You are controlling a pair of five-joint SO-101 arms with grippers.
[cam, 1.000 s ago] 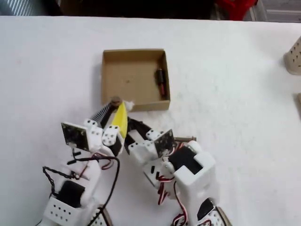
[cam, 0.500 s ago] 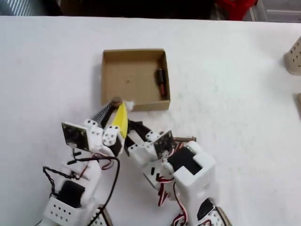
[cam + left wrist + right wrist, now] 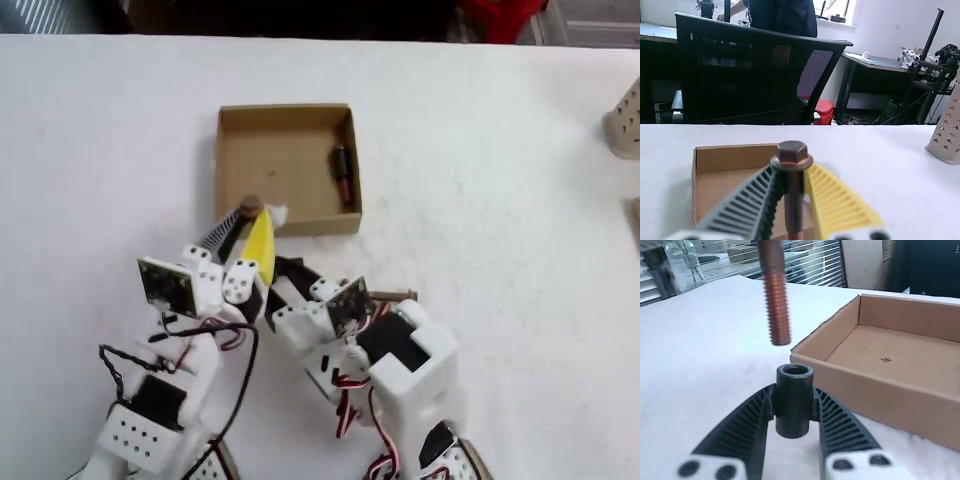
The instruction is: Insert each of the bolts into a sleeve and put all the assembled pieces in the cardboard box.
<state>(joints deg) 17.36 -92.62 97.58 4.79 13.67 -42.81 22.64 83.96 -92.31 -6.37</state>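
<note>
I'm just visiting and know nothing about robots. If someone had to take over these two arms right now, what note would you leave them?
Left gripper: shut on a copper-coloured hex-head bolt, upright, head up.
Right gripper: shut on a dark cylindrical sleeve, upright, opening up.
The bolt's threaded tip hangs above the sleeve, not yet in, beside the brown cardboard box.
Done: one dark piece, apparently assembled, lies in the box.
Left: lower the bolt into the sleeve, then box that piece.

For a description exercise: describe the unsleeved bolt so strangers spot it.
Find the cardboard box. At its near wall the left gripper holds a copper-coloured bolt upright, hex head up. Unlike the piece inside the box, its thread hangs bare above a black sleeve.
</note>
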